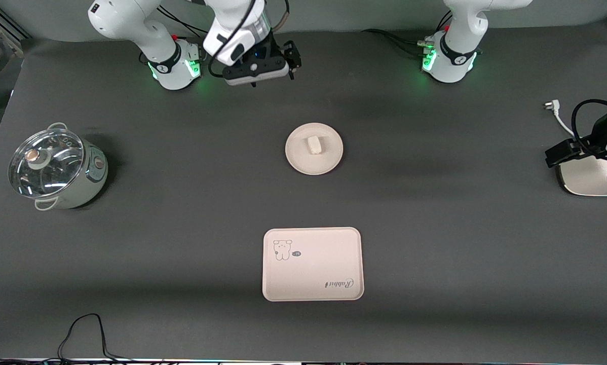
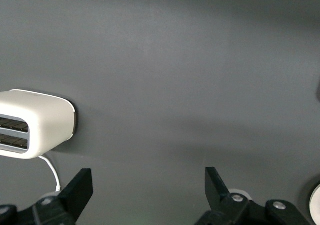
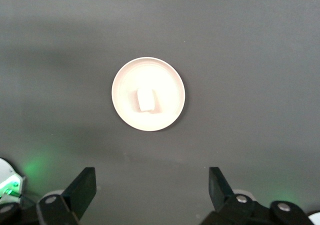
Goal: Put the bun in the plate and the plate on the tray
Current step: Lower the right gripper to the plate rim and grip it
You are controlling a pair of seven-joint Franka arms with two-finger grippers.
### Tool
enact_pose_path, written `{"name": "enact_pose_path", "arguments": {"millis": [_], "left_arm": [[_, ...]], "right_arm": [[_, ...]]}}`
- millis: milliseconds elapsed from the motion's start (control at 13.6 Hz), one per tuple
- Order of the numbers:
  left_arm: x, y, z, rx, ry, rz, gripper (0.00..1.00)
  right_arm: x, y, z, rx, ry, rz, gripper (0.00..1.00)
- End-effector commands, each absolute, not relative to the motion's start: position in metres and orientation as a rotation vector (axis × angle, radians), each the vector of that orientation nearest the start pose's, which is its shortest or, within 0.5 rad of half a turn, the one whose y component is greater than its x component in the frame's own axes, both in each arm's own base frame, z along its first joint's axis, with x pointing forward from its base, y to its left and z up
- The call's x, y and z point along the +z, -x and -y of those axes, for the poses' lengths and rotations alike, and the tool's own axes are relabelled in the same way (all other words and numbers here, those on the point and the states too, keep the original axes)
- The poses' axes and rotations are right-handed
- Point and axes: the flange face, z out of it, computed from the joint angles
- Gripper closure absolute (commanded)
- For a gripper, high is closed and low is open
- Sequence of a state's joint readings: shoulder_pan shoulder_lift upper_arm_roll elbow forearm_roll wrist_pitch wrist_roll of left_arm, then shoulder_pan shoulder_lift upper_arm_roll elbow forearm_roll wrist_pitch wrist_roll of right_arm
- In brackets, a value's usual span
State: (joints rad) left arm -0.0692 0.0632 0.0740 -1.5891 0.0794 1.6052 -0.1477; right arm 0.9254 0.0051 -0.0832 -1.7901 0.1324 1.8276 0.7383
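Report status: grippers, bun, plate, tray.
Both grippers open, empty: right gripper above table, left gripper by toaster. Bun on plate. Tray bare, path unobstructed.

Table [image 1: 435, 228] dark grey matte, plain. Plate [image 1: 329, 159] cream-beige, plain, no pattern. Bun [image 1: 314, 144] off-white, plain, a shade lighter than the plate. Tray [image 1: 313, 284] cream-beige with a small outlined cartoon animal drawing at one corner, a little dark oval beside it, and dark "Rabbit" script at the corner diagonal to it. Pot [image 1: 55, 170] pale mint-green body, clear glass lid, beige knob. Toaster [image 2: 37, 122] white, dark slots, white cord. Arm bases white with green lights. Cables black.
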Motion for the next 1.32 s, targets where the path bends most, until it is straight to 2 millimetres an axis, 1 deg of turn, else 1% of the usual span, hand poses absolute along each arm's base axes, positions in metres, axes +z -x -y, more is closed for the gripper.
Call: {"name": "enact_pose_path", "arguments": {"millis": [0, 73, 220, 367, 440, 514, 587, 660, 734, 880, 954, 1100, 1247], "left_arm": [[0.587, -0.568, -0.006, 0.052, 3.065, 0.175, 0.0], [0.585, -0.567, -0.002, 0.068, 3.066, 0.163, 0.0], [0.585, -0.567, -0.001, 0.08, 3.063, 0.159, 0.0], [0.586, -0.565, 0.005, 0.094, 3.056, 0.141, 0.0], [0.587, -0.565, 0.002, 0.097, 3.055, 0.148, 0.0], [0.591, -0.565, -0.004, 0.093, 3.054, 0.163, 0.0], [0.592, -0.565, -0.007, 0.091, 3.055, 0.17, 0.0], [0.589, -0.566, -0.012, 0.102, 3.054, 0.172, 0.0], [0.587, -0.567, -0.014, 0.109, 3.055, 0.17, 0.0], [0.586, -0.566, -0.016, 0.114, 3.055, 0.175, 0.0], [0.586, -0.566, -0.016, 0.126, 3.054, 0.175, 0.0], [0.584, -0.564, -0.019, 0.143, 3.052, 0.182, 0.0], [0.587, -0.564, -0.022, 0.137, 3.057, 0.192, 0.0]], "right_arm": [[0.492, -0.365, -0.425, 0.065, 3.015, 0.076, 0.0], [0.473, -0.364, -0.423, 0.047, 3.008, 0.066, 0.0], [0.432, -0.36, -0.416, 0.005, 2.991, 0.046, 0.0], [0.382, -0.354, -0.405, -0.075, 2.958, 0.019, 0.0], [0.355, -0.354, -0.404, -0.092, 2.959, 0.012, 0.0], [0.335, -0.354, -0.403, -0.119, 2.952, 0.005, 0.0], [0.313, -0.348, -0.406, -0.145, 2.945, 0.016, 0.0], [0.291, -0.346, -0.406, -0.179, 2.934, 0.015, 0.0], [0.273, -0.347, -0.405, -0.21, 2.92, -0.023, 0.0], [0.241, -0.341, -0.411, -0.24, 2.912, -0.039, 0.0], [0.227, -0.341, -0.41, -0.254, 2.91, -0.04, 0.0], [0.206, -0.341, -0.408, -0.276, 2.907, -0.044, 0.0], [0.192, -0.337, -0.409, -0.288, 2.904, -0.039, 0.0]]}}
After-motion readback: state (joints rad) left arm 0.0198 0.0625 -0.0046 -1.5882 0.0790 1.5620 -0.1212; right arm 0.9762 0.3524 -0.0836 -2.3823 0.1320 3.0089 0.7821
